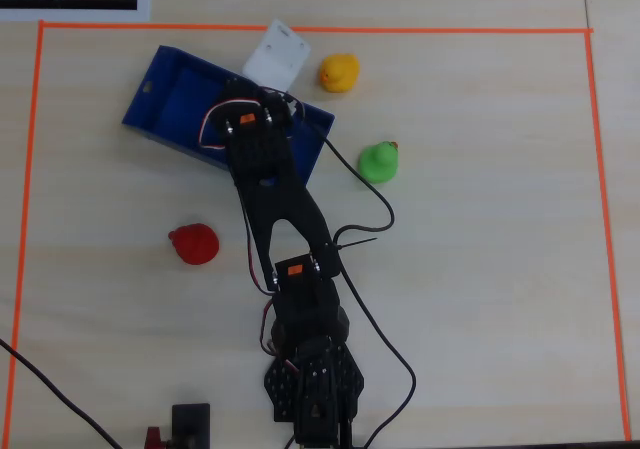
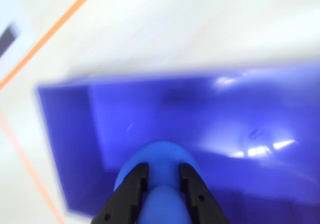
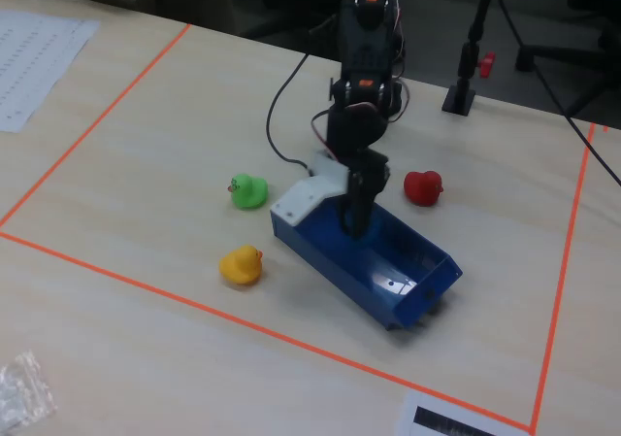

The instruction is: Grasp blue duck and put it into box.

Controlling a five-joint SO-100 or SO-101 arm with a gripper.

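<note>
In the wrist view my gripper (image 2: 162,167) is shut on the blue duck (image 2: 161,155), whose rounded body bulges out between and beyond the two black fingers. It hangs over the open dark-blue box (image 2: 225,114), near the middle of its length. In the overhead view my arm covers the right half of the box (image 1: 170,99) and hides the duck. In the fixed view the gripper (image 3: 354,224) reaches down into the box (image 3: 335,261) near its middle; the blue duck cannot be made out there.
A yellow duck (image 1: 339,71) (image 3: 242,264), a green duck (image 1: 379,161) (image 3: 249,191) and a red duck (image 1: 194,244) (image 3: 422,186) sit on the table around the box. Orange tape (image 1: 300,30) borders the work area. A cable (image 1: 375,194) trails beside the arm.
</note>
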